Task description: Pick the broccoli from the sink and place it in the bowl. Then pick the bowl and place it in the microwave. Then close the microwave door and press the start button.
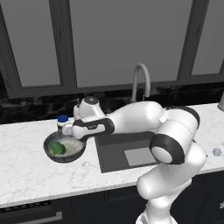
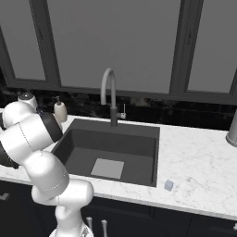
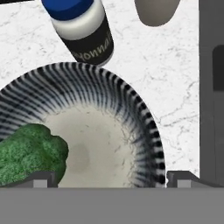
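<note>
1. The broccoli (image 1: 57, 148) lies inside the bowl (image 1: 70, 155), against its left side.
2. The bowl sits on the marble counter (image 1: 26, 170), just left of the sink (image 1: 114, 151).
3. The gripper (image 3: 107, 178) hovers over the bowl, jaws spread wide, holding nothing.
4. A blue-capped bottle (image 3: 83, 28) stands just behind the bowl.

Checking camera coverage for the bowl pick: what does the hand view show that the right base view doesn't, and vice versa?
Hand view only: the broccoli lying in the striped bowl, the blue-capped white bottle standing beyond the bowl, and the open gripper over the bowl.

Right base view only: the whole sink with its pale floor patch, the faucet, and a small pale cube on the counter.

Both: the white marble counter, a soap dispenser, and the sink's dark edge.
</note>
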